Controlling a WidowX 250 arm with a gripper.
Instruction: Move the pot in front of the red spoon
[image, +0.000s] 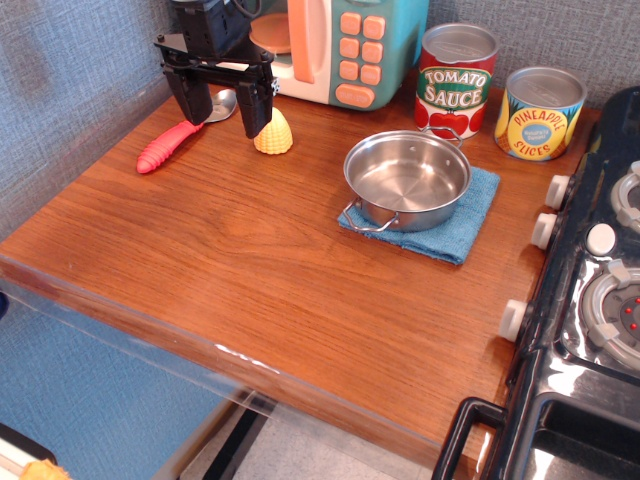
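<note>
tool (222, 112) sits at the back left of the surface (220, 260), fingers spread wide and pointing down, nothing between them. spoon (180, 135) lies just beside the tool's left finger, red handle running out toward the left edge, its metal bowl partly hidden behind the tool. corn (273, 133) is just beside the right finger. pot (407, 178) is well apart from the tool, off to the right, upright on a blue cloth (455, 225). behind it stand a tomato can (455, 80) and a pineapple can (540, 112).
</note>
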